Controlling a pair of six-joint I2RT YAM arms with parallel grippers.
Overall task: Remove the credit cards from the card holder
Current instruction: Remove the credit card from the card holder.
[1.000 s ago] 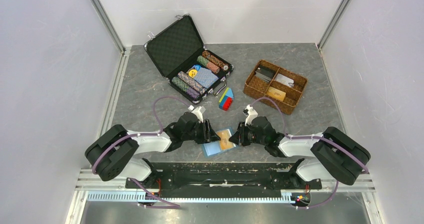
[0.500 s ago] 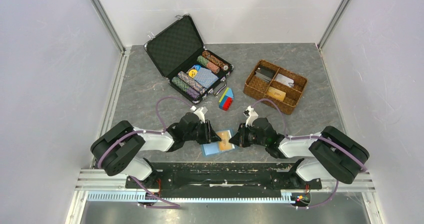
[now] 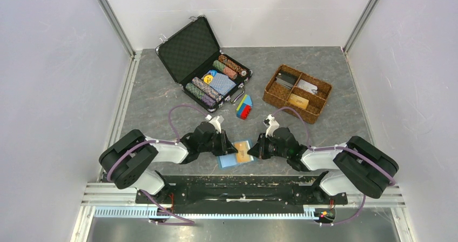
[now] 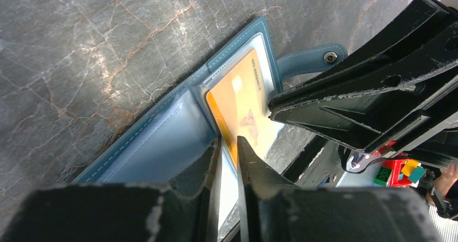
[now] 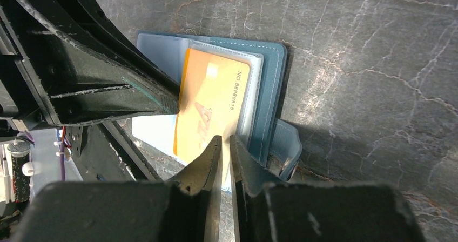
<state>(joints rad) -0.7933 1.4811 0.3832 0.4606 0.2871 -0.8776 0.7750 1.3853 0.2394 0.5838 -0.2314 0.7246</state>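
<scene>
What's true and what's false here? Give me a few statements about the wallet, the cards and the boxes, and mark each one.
1. The card holder lies open on the table between the left gripper and the right gripper. True.
2. The orange card lies alone on the table, away from the holder. False: it lies on the open holder, with both grippers' tips at its edges.
3. The black chip case is closed. False: its lid stands open and rows of chips show.
4. The wicker tray sits at the right of the table, apart from both grippers. True.
</scene>
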